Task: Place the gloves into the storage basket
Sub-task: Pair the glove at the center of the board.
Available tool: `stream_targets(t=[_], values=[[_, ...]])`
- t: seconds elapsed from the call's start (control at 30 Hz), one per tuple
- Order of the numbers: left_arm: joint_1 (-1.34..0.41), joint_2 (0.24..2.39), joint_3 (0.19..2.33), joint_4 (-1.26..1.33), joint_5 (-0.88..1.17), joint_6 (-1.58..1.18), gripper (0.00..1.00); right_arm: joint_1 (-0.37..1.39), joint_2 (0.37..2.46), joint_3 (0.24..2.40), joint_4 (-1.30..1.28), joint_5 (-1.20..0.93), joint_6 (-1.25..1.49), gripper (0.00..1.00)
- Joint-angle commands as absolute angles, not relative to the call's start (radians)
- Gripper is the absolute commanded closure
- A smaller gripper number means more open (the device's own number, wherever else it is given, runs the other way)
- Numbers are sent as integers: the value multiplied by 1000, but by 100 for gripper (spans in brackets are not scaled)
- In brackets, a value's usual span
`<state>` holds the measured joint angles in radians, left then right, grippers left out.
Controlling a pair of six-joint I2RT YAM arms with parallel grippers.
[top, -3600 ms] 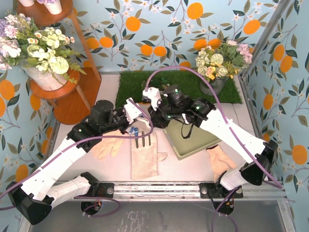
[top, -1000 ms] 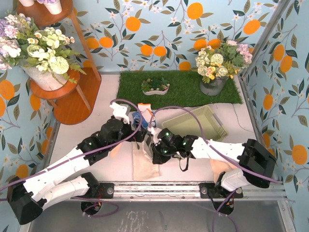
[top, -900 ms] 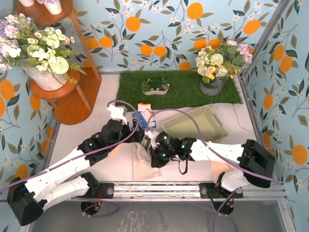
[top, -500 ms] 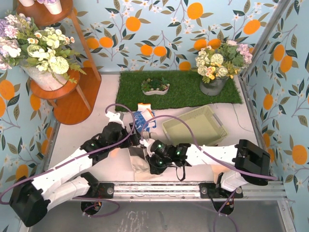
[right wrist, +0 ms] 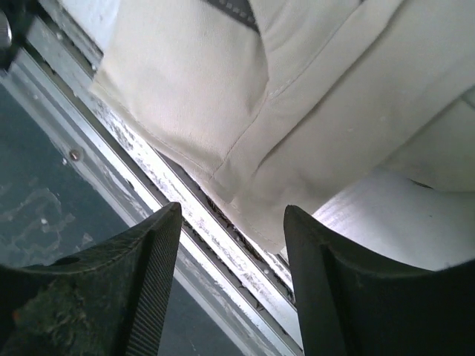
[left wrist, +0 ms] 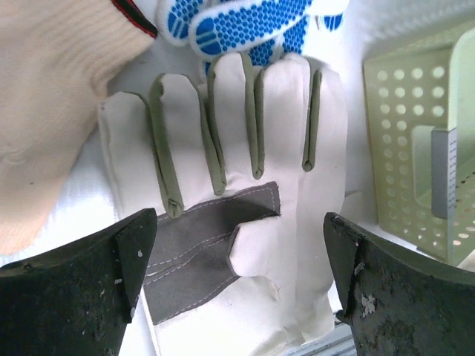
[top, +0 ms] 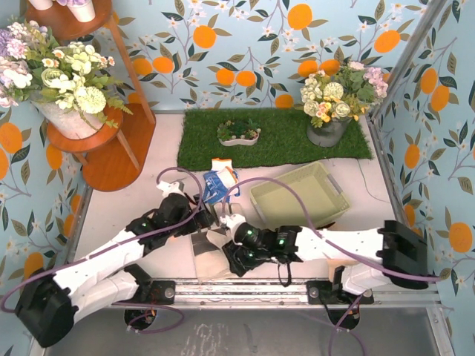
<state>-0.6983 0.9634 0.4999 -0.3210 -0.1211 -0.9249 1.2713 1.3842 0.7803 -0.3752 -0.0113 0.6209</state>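
Observation:
The grey-and-cream work glove [left wrist: 245, 185] lies palm up at the table's near edge, also in the top view [top: 205, 251]. My left gripper [left wrist: 237, 289] hangs open over its palm, one finger either side [top: 200, 221]. The right gripper [right wrist: 234, 297] is open at the glove's cuff [right wrist: 223, 96], over the front rail, with nothing between its jaws [top: 231, 259]. A blue-and-white glove [top: 220, 181] lies just beyond the work glove's fingers [left wrist: 245, 22]. One peach glove [left wrist: 52, 96] rests to the left. Another [top: 335, 261] peeks from under my right arm. The pale green storage basket [top: 300, 194] stands to the right [left wrist: 423, 133].
A green grass mat [top: 286, 141] at the back carries a small white dish of plants [top: 239, 133] and a flower pot [top: 330, 107]. A wooden stand [top: 111, 148] with flowers fills the left side. The metal front rail [top: 245, 289] runs along the near edge.
Both arms have drawn back toward the near edge. The work glove is still by the front rail, and the right gripper has now opened off it.

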Motion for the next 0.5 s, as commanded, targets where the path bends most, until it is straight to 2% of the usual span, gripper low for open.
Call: stream_targets(t=[0.0,0.1,0.27,0.47], values=[[-692,864,500,-385,-241,-997,3,1281,1316,822,-388,166,728,45],[-680,832,472,-388,-253,-1029,8,1331,1381,878,-417,325,772,44],[-623,869,431,-326,-221,-1041,19,1440,1611,1082,-551,587,815,42],[-592,911,389,-241,-198,-1036,31,1456,1773,1213,-602,696,841,35]])
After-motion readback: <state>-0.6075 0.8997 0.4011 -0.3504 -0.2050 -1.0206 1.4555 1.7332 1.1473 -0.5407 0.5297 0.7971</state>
